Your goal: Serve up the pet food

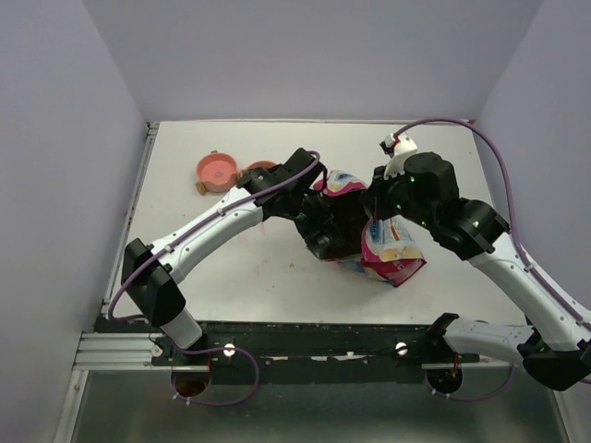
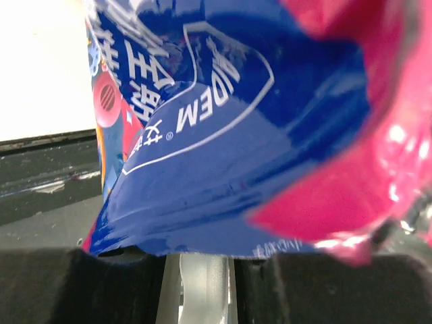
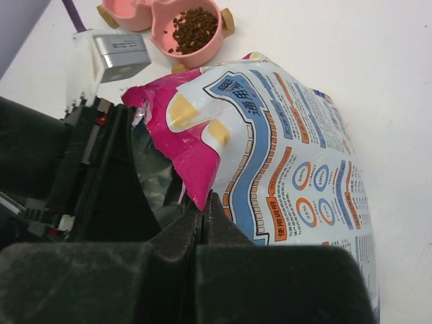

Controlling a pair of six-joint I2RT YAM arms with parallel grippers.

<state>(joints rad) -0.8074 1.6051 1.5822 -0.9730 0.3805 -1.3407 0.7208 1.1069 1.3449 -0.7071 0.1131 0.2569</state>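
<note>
Some kibble [image 3: 195,26], apparently, beyond right gripper [image 3: 203,204]

A robotics lab cell: plain lilac walls [image 1: 55,138] enclose a white table [image 1: 231,277].

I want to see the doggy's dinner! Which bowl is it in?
On the white table, look beyond the pink bag in the middle. The pet food is the little dark brown pellets in the pink bowl nearer the bag; the pink bowl beside it is empty.
</note>
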